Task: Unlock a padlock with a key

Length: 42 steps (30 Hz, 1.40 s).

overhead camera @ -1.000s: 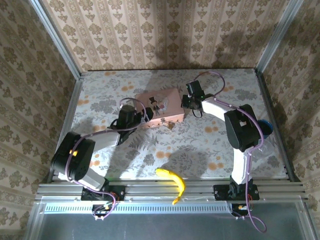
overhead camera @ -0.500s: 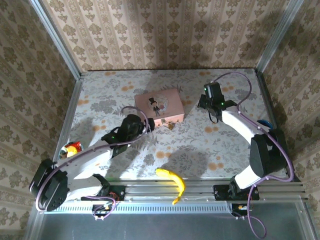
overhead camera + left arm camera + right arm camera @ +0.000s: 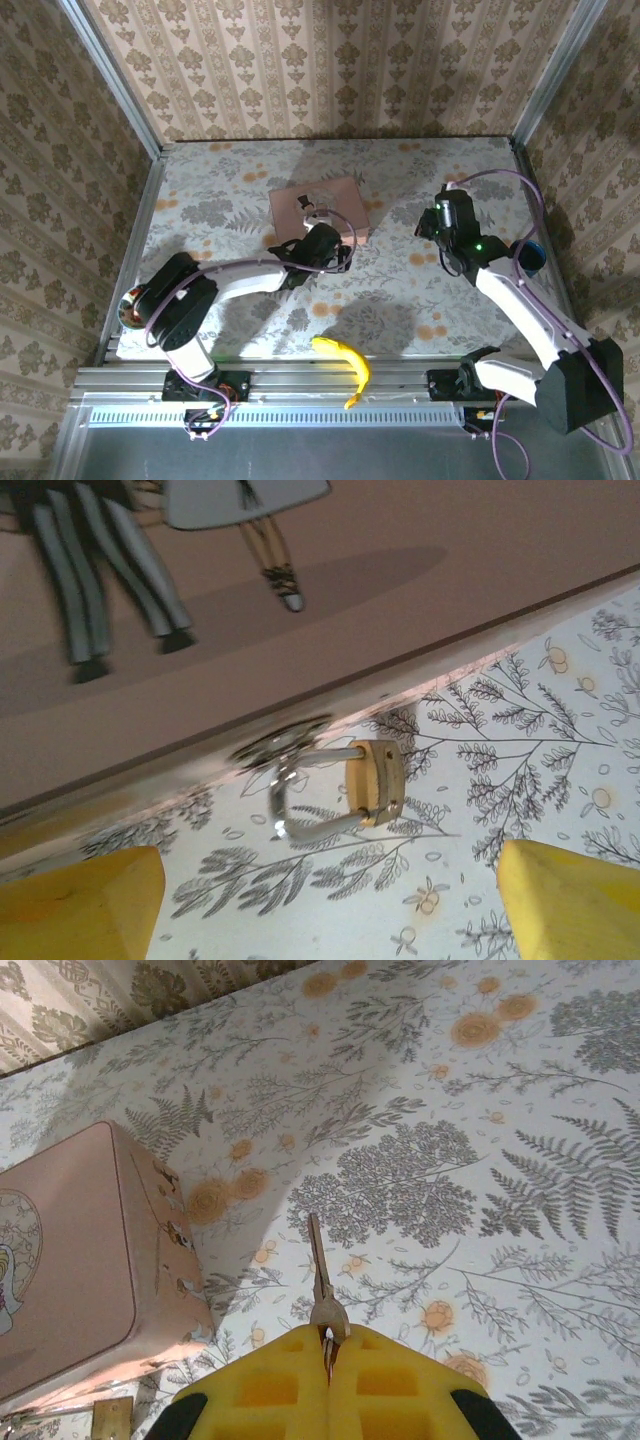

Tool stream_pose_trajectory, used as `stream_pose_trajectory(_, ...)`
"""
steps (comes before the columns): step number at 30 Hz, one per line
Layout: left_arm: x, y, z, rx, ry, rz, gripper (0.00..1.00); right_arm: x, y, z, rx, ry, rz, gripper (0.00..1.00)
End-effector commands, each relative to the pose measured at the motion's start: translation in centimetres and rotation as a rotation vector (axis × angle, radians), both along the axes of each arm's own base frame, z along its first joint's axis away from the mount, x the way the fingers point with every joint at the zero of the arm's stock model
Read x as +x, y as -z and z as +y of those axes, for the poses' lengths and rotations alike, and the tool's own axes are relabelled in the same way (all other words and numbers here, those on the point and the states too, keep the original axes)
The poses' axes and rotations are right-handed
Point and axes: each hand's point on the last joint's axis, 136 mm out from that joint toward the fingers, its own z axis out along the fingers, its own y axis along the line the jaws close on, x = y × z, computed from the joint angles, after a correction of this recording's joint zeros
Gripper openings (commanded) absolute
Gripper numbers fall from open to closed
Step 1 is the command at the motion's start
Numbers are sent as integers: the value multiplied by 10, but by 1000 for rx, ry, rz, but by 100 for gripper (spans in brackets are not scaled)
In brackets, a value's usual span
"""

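Left gripper (image 3: 325, 910) is wide open and empty, with the pink tin (image 3: 400, 580) just ahead and the little padlock (image 3: 376, 782) lying in front of its fingers (image 3: 80, 900), probably hard and slippery, best pinched by its gold body, while the right gripper (image 3: 328, 1345) pinches the thin key (image 3: 318, 1270).
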Motion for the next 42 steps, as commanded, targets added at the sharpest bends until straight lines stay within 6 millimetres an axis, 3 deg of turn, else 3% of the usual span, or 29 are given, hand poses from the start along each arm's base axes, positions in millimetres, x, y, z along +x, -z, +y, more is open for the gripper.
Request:
stream_pose_trajectory(1,9,2,-1,50,-53,-4,87,-14,8,-10,-15,39,22,0)
stream_pose_trajectory(7,24,15,11,115,-127,13,85,-19,13,-9,-3,32,21,0)
stream_pose_trajectory(12,25,20,33,177,-180,23,83,-20,19,-7,10,25,28,0)
stream_pose_trajectory(19,2,27,62,232,-202,67,74,-20,17,-4,24,14,21,0)
stream_pose_trajectory(24,-16,9,73,232,-194,49,69,-23,13,-3,43,8,6,0)
stream_pose_trajectory(28,-15,-8,56,138,-154,17,72,-25,11,-4,44,10,1,0)
stream_pose_trajectory(34,4,-10,15,47,-110,4,95,-28,9,-4,41,7,-5,0)
stream_pose_trajectory(38,19,0,1,49,-157,6,94,-30,9,-6,37,6,-4,0)
stream_pose_trajectory(42,32,2,6,106,-279,-20,93,-31,8,-5,37,3,-10,0)
